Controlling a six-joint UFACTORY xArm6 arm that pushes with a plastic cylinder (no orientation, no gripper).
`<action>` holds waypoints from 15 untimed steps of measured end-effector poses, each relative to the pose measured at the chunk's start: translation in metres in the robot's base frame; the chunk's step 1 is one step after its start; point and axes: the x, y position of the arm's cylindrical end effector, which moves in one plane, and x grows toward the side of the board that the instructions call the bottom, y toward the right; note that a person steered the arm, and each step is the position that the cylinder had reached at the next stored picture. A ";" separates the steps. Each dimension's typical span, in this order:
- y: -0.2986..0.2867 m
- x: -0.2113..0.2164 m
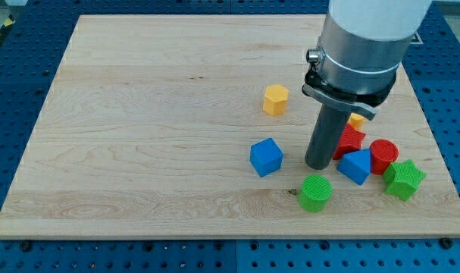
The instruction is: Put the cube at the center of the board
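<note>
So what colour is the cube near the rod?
Blue: the cube, seen in the camera view, left of my tip.

A small blue cube [266,157] is seen resting flat on a pale wooden tabletop [139,121]. It is turned slightly, so that one corner is pointed toward the view's bottom, with its top face and two side faces shown. It is placed right of the board's middle and somewhat toward the view's bottom. It is untouched, with bare wood visible all around it.
</note>
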 end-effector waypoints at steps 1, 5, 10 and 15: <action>-0.012 0.010; -0.082 0.000; -0.136 -0.049; -0.119 -0.113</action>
